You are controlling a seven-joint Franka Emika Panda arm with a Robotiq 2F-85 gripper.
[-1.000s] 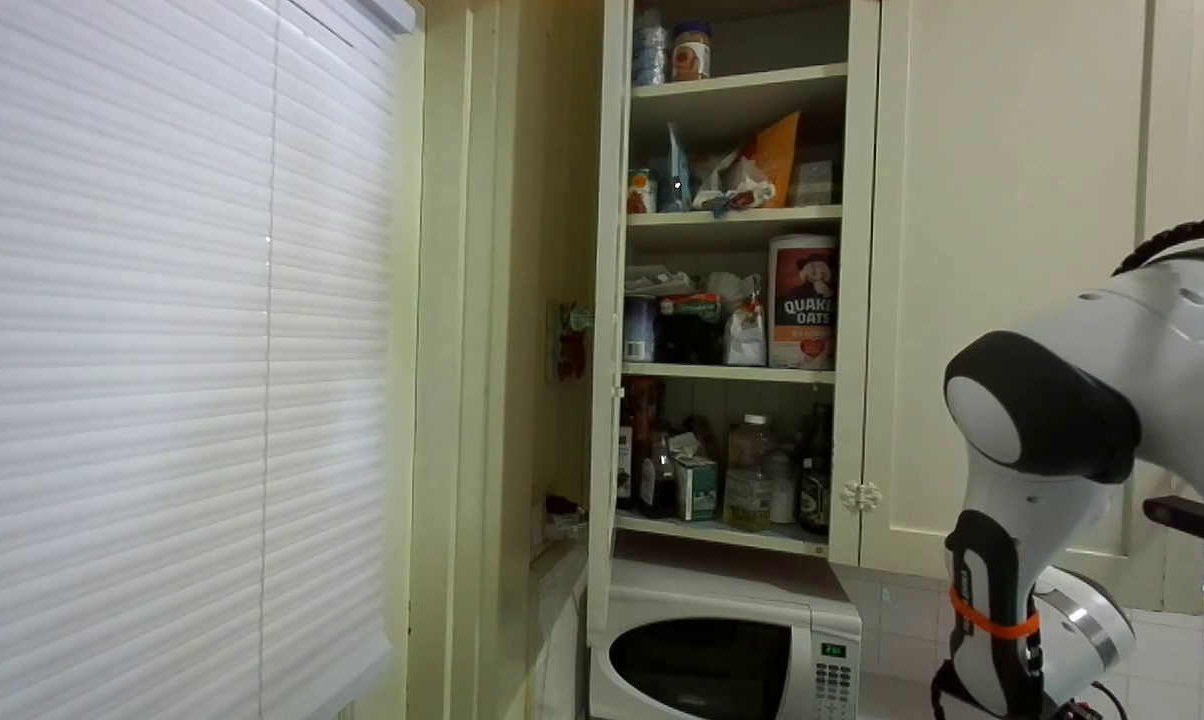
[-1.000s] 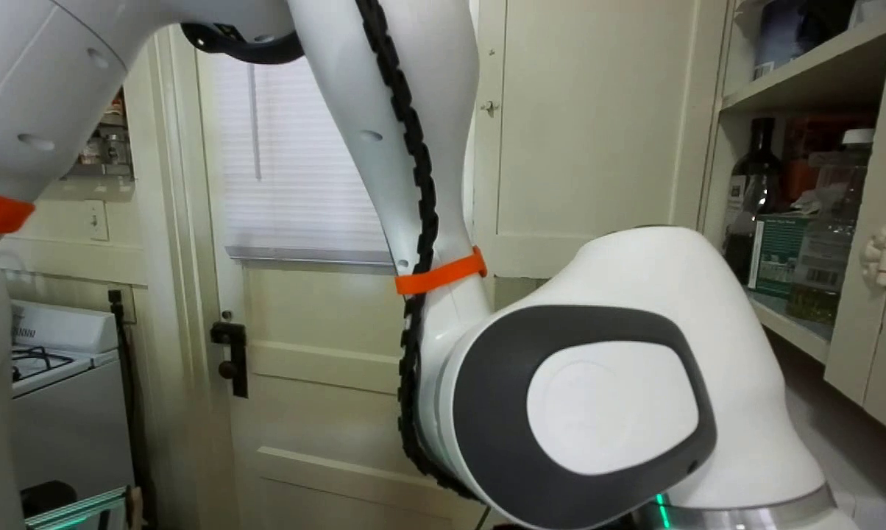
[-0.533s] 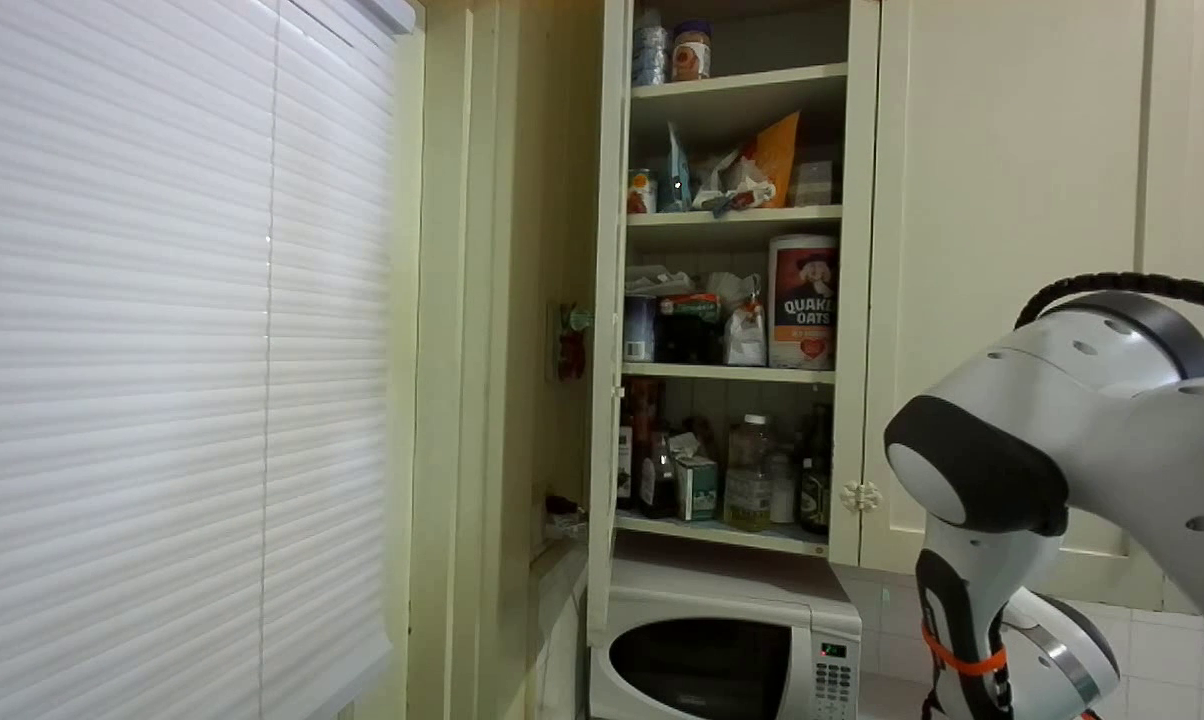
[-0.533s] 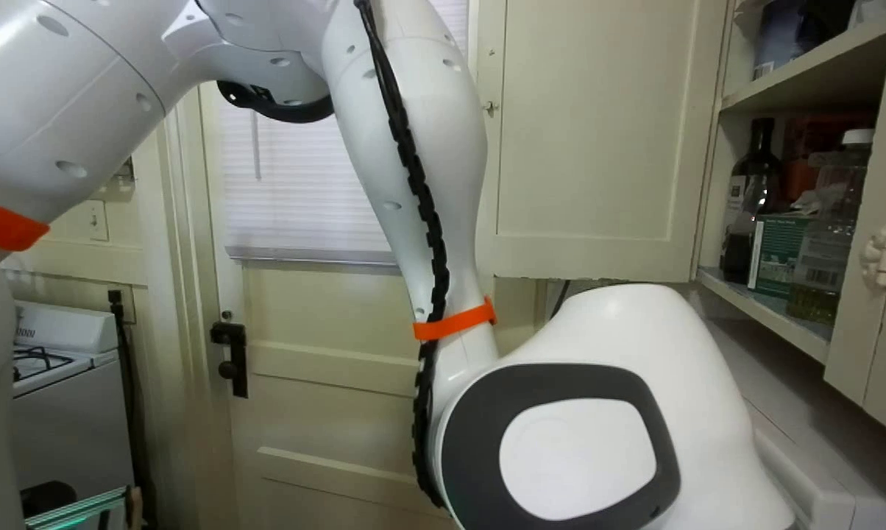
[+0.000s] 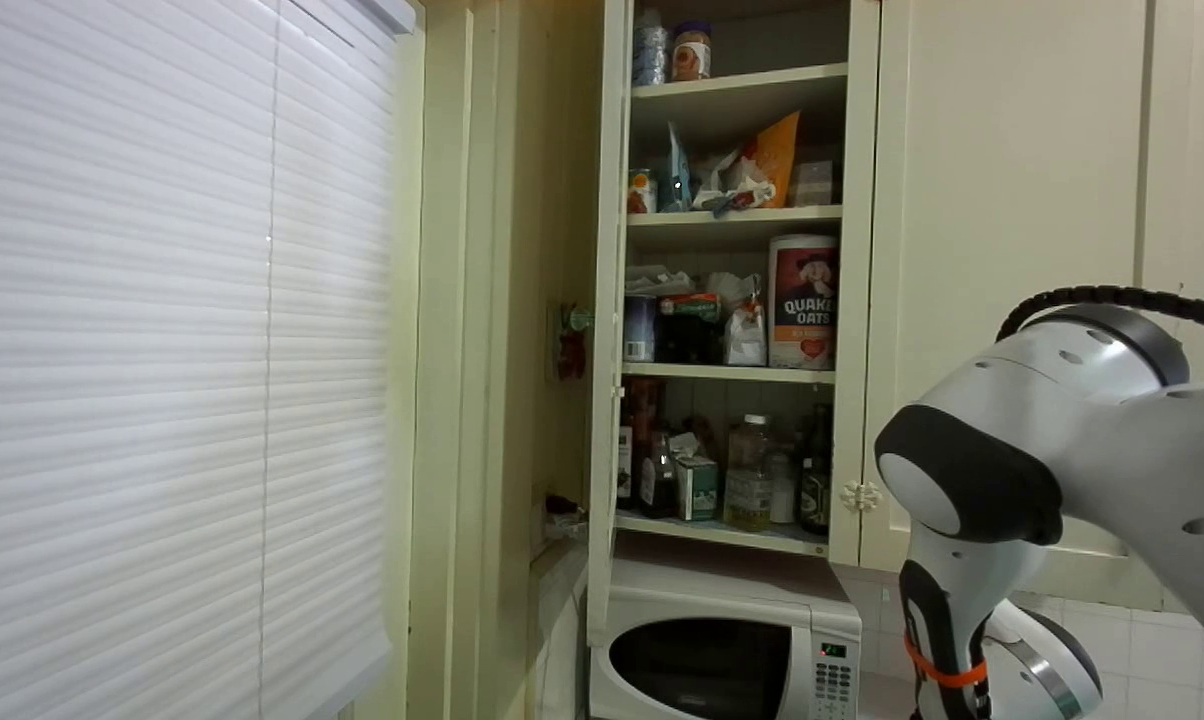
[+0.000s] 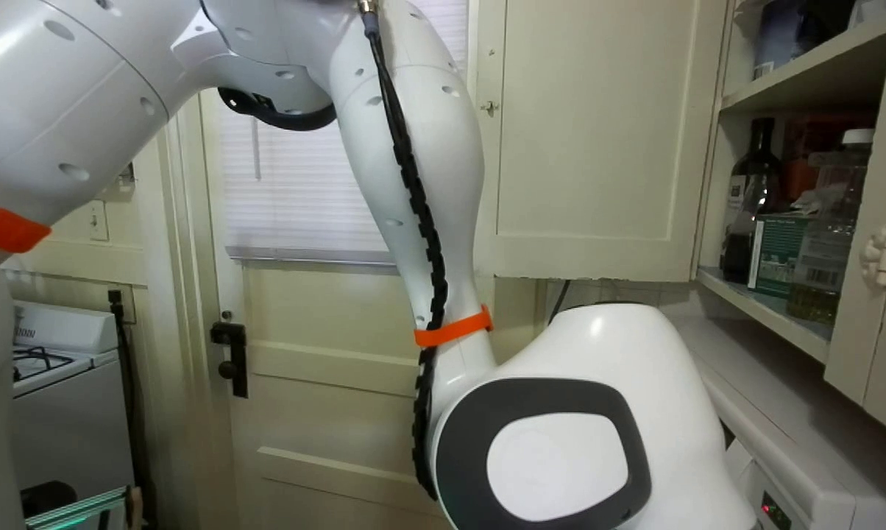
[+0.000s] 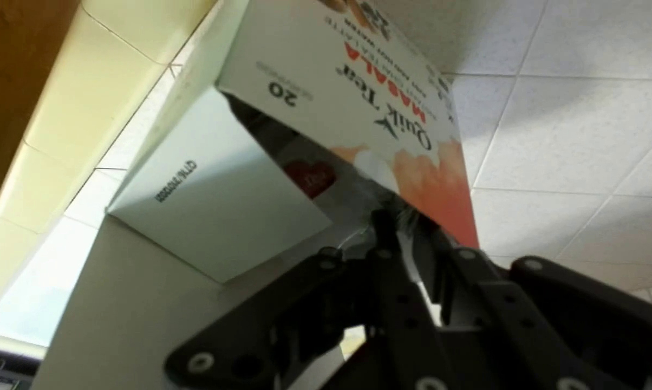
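Only the wrist view shows the lower end of the arm [image 5: 1082, 440]; both exterior views lose it past their bottom edge, so the gripper [image 7: 413, 238] and the Quik Tea box [image 7: 347, 103] appear in no other view. The box is right at the arm's end, its mouth open towards it and the fingertips at that opening. The jaws stand close together with a pale strip [image 7: 412, 260] between them; I cannot tell whether they pinch it. Inside the box, just ahead of the arm's end, shows a wrapper [image 7: 311, 176] with a red heart.

Near the arm's end run pale speckled tiles [image 7: 542, 227] with grey joints; farther from it come yellow tiles [image 7: 71, 108] and a brown surface [image 7: 17, 70].

Both exterior views show the microwave [image 5: 702, 665] low beside the arm and the open cupboard [image 5: 855, 300] near it. In an exterior view, a white blind [image 5: 182, 350] hangs well apart from the arm. In an exterior view, a panelled door [image 6: 303, 368] and a white stove [image 6: 68, 427] stand behind the arm.
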